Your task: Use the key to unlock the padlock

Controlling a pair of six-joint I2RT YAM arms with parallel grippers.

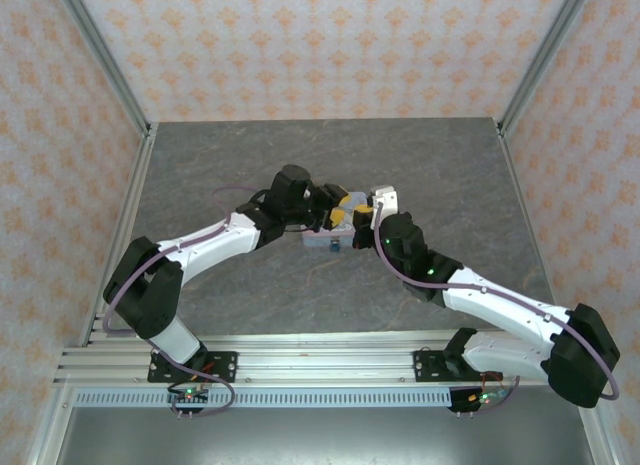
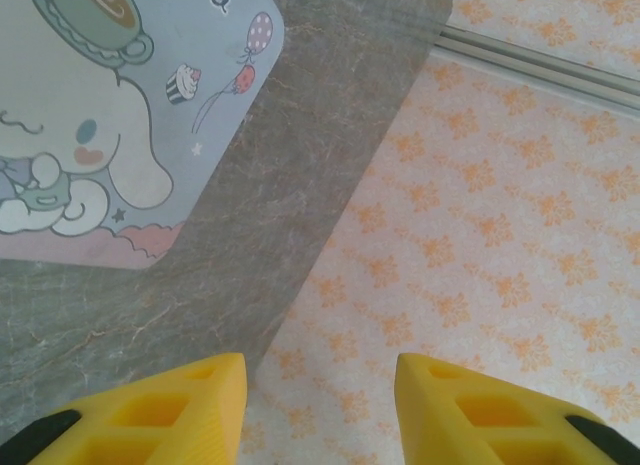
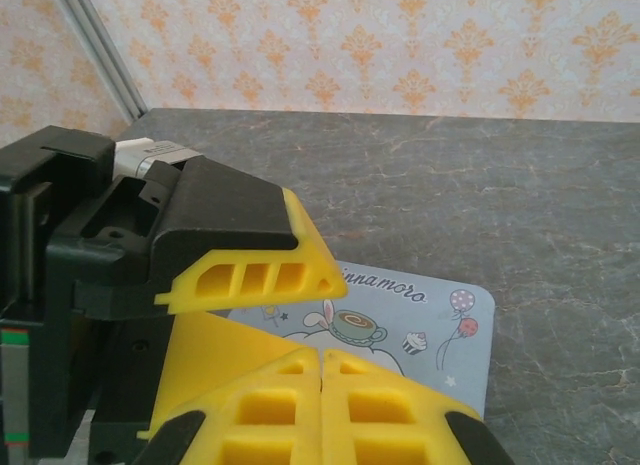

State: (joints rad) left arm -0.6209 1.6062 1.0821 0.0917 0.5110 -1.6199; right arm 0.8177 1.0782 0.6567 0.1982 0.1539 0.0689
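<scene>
Table: grey stone-look top, matt and smooth, with pale veining.
Tin: pale blue lid, smooth, with a soft sheen and a printed cartoon.
Fingers: yellow plastic, matt, faintly grainy, moulded with open cells.
Gripper housing: black plastic, matt, with a fine grain.
Arm shells: white plastic, smooth, lightly glossy; the joints are black and matt.
Frame: aluminium rails, ribbed, with a dull brushed shine.
Walls: cream sheet printed with orange damask, matt; paper or cloth cannot be told.
</scene>
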